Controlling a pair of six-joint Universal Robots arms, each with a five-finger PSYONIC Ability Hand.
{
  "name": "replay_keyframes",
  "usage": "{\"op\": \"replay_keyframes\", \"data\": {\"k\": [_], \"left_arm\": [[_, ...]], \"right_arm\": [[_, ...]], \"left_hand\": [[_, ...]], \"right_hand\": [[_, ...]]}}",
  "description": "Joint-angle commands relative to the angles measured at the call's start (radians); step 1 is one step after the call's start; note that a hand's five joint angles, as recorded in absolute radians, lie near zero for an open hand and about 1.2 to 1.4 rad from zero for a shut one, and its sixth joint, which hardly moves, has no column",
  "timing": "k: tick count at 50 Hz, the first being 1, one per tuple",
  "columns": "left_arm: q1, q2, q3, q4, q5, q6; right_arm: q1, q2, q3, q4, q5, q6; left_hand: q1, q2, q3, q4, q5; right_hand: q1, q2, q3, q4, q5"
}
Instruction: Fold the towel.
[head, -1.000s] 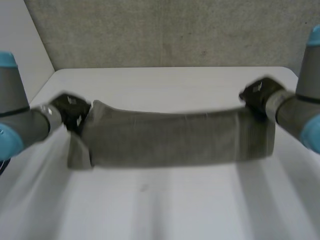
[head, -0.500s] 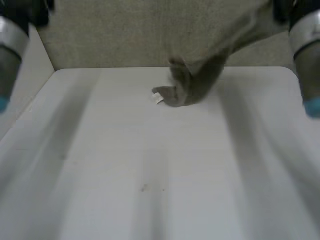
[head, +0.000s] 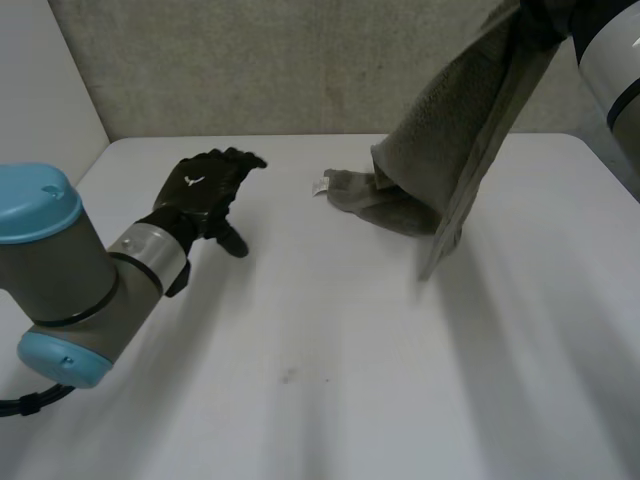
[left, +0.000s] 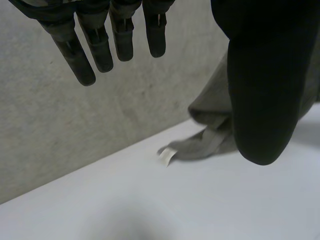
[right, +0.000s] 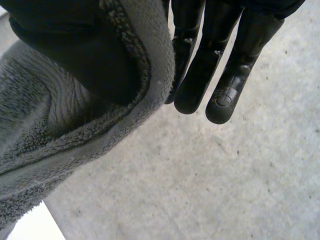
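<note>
Right hand (right: 212, 65) is pinching the grey towel (head: 455, 150) by an edge, holding it high so it hangs out, its lower end trailing on the white table (head: 300, 350). Left hand (head: 205, 185) is hovering spread and empty, probably to regrasp.

Free passage over the table (head: 300, 400), near half. Barred far right by the hanging towel (head: 450, 150), tail on tabletop.
</note>
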Motion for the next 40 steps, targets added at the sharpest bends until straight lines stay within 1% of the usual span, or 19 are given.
{"op": "replay_keyframes", "data": {"k": [1,5,13,16,20,22,25,26,27,29,30,32,33,34,35,36,37,38,40], "left_arm": [[-0.05,-0.008,0.063,0.022,-0.017,-0.065],[-0.093,-0.076,0.155,0.077,-0.014,-0.069],[-0.137,-0.24,0.313,0.106,-0.008,-0.068],[-0.166,-0.312,0.396,0.106,0.019,-0.066],[-0.189,-0.418,0.517,0.1,0.125,-0.071],[-0.2,-0.473,0.575,0.097,0.202,-0.078],[-0.211,-0.495,0.6,0.098,0.237,-0.086],[-0.215,-0.517,0.623,0.098,0.268,-0.097],[-0.215,-0.518,0.623,0.098,0.268,-0.097],[-0.218,-0.55,0.646,0.085,0.329,-0.147],[-0.218,-0.55,0.646,0.085,0.329,-0.147],[-0.218,-0.556,0.643,0.06,0.409,-0.192],[-0.218,-0.556,0.643,0.06,0.409,-0.192],[-0.217,-0.557,0.643,0.063,0.417,-0.2],[-0.215,-0.565,0.663,0.069,0.394,-0.2],[-0.215,-0.565,0.663,0.069,0.394,-0.2],[-0.215,-0.564,0.679,0.077,0.327,-0.197],[-0.215,-0.564,0.68,0.077,0.326,-0.197],[-0.203,-0.548,0.698,0.083,0.137,-0.183]], "right_arm": [[0.019,-0.081,0.021,0.037,-0.007,-0.009],[0.031,-0.144,0.058,0.047,-0.025,-0.007],[0.066,-0.24,0.135,0.058,-0.057,-0.009],[0.068,-0.282,0.179,0.06,-0.059,-0.009],[0.068,-0.31,0.212,0.06,-0.061,-0.009],[0.066,-0.315,0.221,0.061,-0.061,-0.009],[0.068,-0.318,0.245,0.061,-0.061,-0.009],[0.068,-0.318,0.245,0.061,-0.061,-0.009],[0.066,-0.318,0.258,0.06,-0.062,-0.009],[0.063,-0.318,0.268,0.06,-0.062,-0.01],[0.059,-0.316,0.278,0.057,-0.062,-0.01],[0.049,-0.315,0.284,0.055,-0.064,-0.01],[0.049,-0.313,0.293,0.055,-0.064,-0.01],[0.048,-0.313,0.301,0.052,-0.065,-0.009],[0.048,-0.313,0.301,0.052,-0.065,-0.009],[0.046,-0.313,0.304,0.049,-0.067,-0.009],[0.046,-0.313,0.304,0.049,-0.067,-0.009],[0.045,-0.313,0.307,0.047,-0.071,-0.009],[0.042,-0.312,0.307,0.047,-0.074,-0.009]], "left_hand": [[-0.01,-0.002,-0.001,-0.001,-0.001],[-0.01,-0.002,-0.001,-0.001,-0.001],[-0.002,0.007,0.007,0.007,0.008],[0.004,0.013,0.013,0.013,0.014],[0.007,0.016,0.016,0.016,0.017],[0.007,0.016,0.016,0.016,0.017],[0.025,0.033,0.034,0.034,0.034],[0.124,0.132,0.133,0.133,0.133],[0.125,0.133,0.134,0.134,0.134],[0.44,0.449,0.449,0.449,0.45],[0.442,0.45,0.451,0.451,0.451],[0.579,0.587,0.588,0.588,0.588],[0.58,0.588,0.589,0.589,0.589],[0.876,0.885,0.885,0.885,0.886],[1.103,1.111,1.112,1.112,1.112],[1.105,1.113,1.114,1.114,1.114],[1.105,1.113,1.114,1.114,1.114],[1.105,1.113,1.114,1.114,1.114],[1.105,1.113,1.114,1.114,1.114]], "right_hand": [[0.425,0.217,0.207,0.201,0.22],[0.425,0.217,0.207,0.201,0.22],[0.425,0.217,0.207,0.201,0.22],[0.425,0.217,0.207,0.201,0.22],[0.425,0.217,0.207,0.201,0.22],[0.425,0.217,0.207,0.201,0.22],[0.425,0.217,0.207,0.201,0.22],[0.425,0.217,0.207,0.201,0.22],[0.425,0.217,0.207,0.201,0.22],[0.425,0.217,0.207,0.201,0.22],[0.425,0.217,0.207,0.201,0.22],[0.425,0.217,0.207,0.201,0.22],[0.425,0.217,0.207,0.201,0.22],[0.425,0.217,0.207,0.201,0.22],[0.425,0.217,0.207,0.201,0.22],[0.425,0.217,0.207,0.201,0.22],[0.425,0.217,0.207,0.201,0.22],[0.425,0.217,0.207,0.201,0.22],[0.425,0.217,0.207,0.201,0.22]]}}
